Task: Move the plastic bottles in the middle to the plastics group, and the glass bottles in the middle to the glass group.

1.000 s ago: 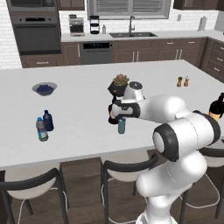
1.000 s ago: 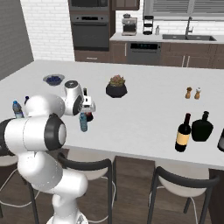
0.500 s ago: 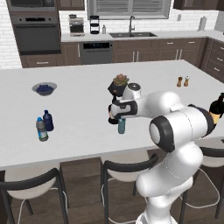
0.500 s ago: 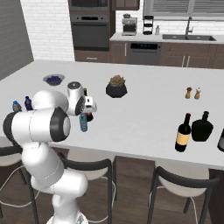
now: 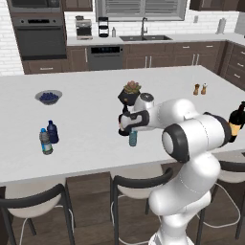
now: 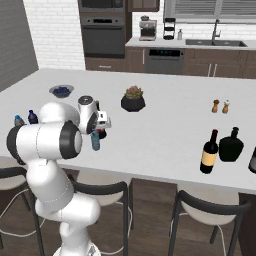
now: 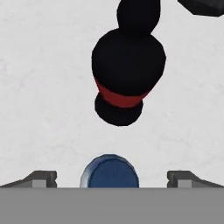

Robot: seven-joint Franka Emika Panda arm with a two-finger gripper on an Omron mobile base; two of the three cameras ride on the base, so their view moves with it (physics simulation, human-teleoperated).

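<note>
**Sorting barely under way: gripper poised over the pale-blue plastic bottle**

Found the gripper (image 5: 131, 129) spread wide and holding nothing, hanging straight above the pale-blue bottle (image 5: 133, 138) near the front edge of the white island counter (image 5: 86, 115). In the hand view, saw the bottle's blue cap (image 7: 109, 171) centred between the two fingertips (image 7: 42, 178), with no contact on either side.

Judged the plastic step as not yet done. The pale-blue bottle was in the middle, well apart from the plastics group at the left end. There, noted the dark-blue bottle (image 5: 52, 132) just beside the greyish clear bottle (image 5: 45, 142).

Spotted the squat dark bottle (image 7: 128, 65) with its red label just beyond the cap, upright and likewise unmoved. Its red band showed close by the hand in the right base view too.

Saw the wine bottle (image 6: 209, 152) with the tan label far to the right, just beside a black round-shouldered bottle (image 6: 231, 146). Guessed that it was already with the glass group, though could not be sure.

Left to do, by that reading: grasp and carry the pale-blue bottle left, then take the squat one right.

Found the pale-blue bottle small, translucent, upright and slim, probably light and easy to tip.
</note>
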